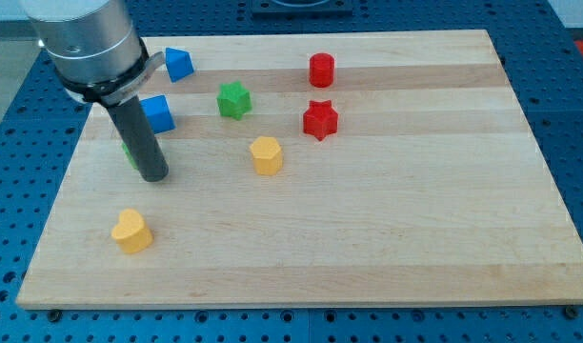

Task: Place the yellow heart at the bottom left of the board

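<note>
Item: my tip (154, 177), lower end of a straight dark rod; no pincer is fitted, so nothing is released, clenched or grasped, and it touches no block. Task object: yellow heart (131, 232), lying below the tip and slightly toward the view's left, near but apart, already in the board's lower-left quarter. The heart's lobes face the view's top, its point the view's bottom-right, as far as can be made out. Judged requirement: a short push from above, toward the view's bottom-left corner. Surface: pale wooden board (387, 248), flat, bare between heart and corner; room there looks sufficient, the edge being the hazard. Other holdings: yellow block (266, 155), shape uncertain, to the tip's right and a little above; green star (233, 100) above-right; red star (320, 120) and red cylinder (321, 70) farther right; blue block (158, 113) just above the tip; blue block (178, 64) higher; a green sliver (128, 152) behind the rod, mostly hidden.
</note>
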Controlling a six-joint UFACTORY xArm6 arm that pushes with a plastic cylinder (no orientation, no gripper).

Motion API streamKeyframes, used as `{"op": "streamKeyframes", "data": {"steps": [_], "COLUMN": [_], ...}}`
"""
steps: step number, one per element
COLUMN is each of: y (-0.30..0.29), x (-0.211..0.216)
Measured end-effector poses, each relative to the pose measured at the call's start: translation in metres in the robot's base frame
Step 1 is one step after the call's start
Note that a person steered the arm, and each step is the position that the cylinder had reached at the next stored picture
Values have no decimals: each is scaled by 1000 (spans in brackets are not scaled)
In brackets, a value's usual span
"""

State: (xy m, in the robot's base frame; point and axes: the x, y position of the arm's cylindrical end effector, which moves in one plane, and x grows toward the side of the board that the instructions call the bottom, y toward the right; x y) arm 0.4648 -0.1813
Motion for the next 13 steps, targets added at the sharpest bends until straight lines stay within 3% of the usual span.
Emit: {"op": "streamKeyframes", "data": {"steps": [5, 10, 13], "y": [-2, 31, 12], "x": [50, 63, 75]}}
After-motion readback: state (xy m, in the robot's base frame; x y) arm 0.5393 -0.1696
